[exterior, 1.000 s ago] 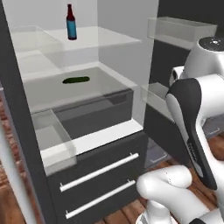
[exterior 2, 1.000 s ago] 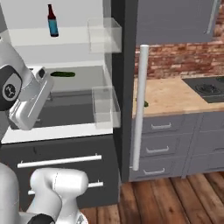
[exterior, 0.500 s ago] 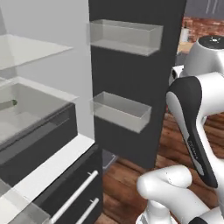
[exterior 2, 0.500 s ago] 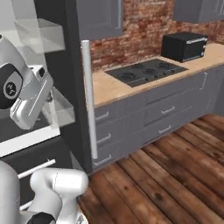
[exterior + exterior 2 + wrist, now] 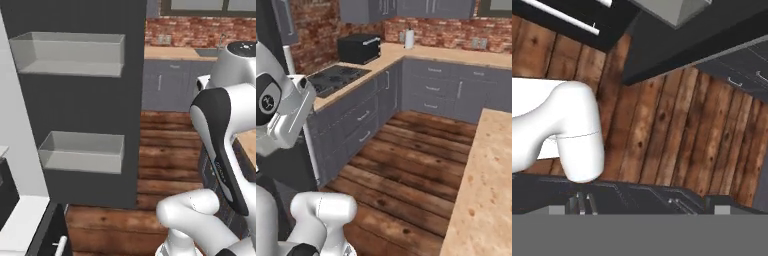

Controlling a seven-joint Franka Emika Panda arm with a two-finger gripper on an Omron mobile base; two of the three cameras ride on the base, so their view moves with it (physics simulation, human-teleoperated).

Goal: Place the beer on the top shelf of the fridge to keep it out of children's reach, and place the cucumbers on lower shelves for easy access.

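Observation:
The beer, the cucumbers, the top shelf and the lower shelves are out of view. Of the fridge I see the inside of its open dark grey door [image 5: 85, 100], carrying two clear bins [image 5: 70, 52]. The door's long white handle [image 5: 290, 62] stands at the left of the right base view. In the hand view my gripper [image 5: 639, 207] points down at the wooden floor [image 5: 677, 125], open, with nothing between its tips. The fridge door's edge [image 5: 702, 45] crosses the top of that view.
Grey drawer cabinets [image 5: 361, 120] with a stovetop [image 5: 336, 77] and a black oven box [image 5: 358, 47] run along the brick wall. A wooden counter [image 5: 486, 185] juts in at the right. Open floor [image 5: 406, 165] lies between them.
The whole picture has swung to the right, so the camera has turned away from the fridge's inside. The beer, the cucumber and the shelves have left the views. The gripper stays open.

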